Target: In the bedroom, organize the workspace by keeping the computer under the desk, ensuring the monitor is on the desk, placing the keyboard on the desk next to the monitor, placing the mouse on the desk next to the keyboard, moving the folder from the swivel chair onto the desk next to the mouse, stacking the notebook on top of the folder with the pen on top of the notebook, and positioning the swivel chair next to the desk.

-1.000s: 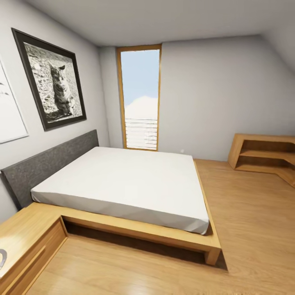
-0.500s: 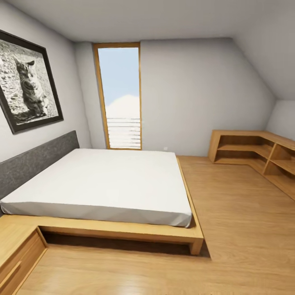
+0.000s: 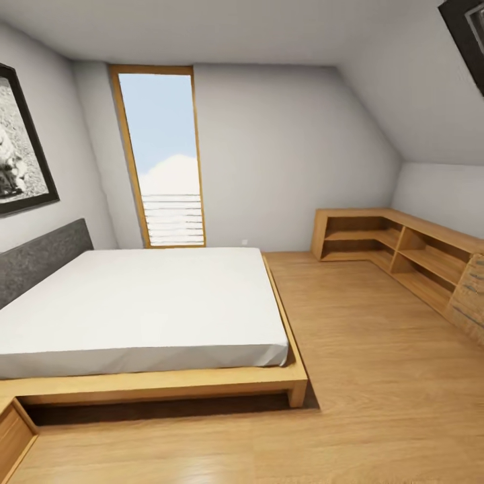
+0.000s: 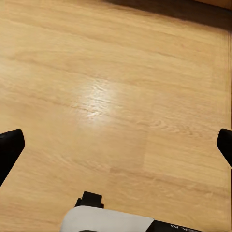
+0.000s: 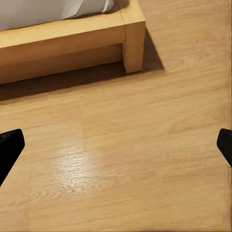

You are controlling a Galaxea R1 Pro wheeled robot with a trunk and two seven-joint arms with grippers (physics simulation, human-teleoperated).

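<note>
white bed [image 3: 141, 302], grey headboard [image 3: 40, 259], light-wood floor [image 3: 376, 376]

Little of the robot's body shows. In the left wrist view, the left gripper [image 4: 116, 145] appears as two black fingertips [image 4: 9, 145] at opposite edges of the picture, each a blunt, rounded, matte wedge with no visible screws or pads. Near the camera sits a smooth white rounded housing [image 4: 108, 220], with a small black blocky bracket [image 4: 89, 199] rising just beyond it. A dark band with faint pale lettering runs beside the white shell; the letters are too cut off to read. In the right wrist view, the right gripper [image 5: 116, 145] shows the same two plain black fingertips [image 5: 9, 147].
</note>
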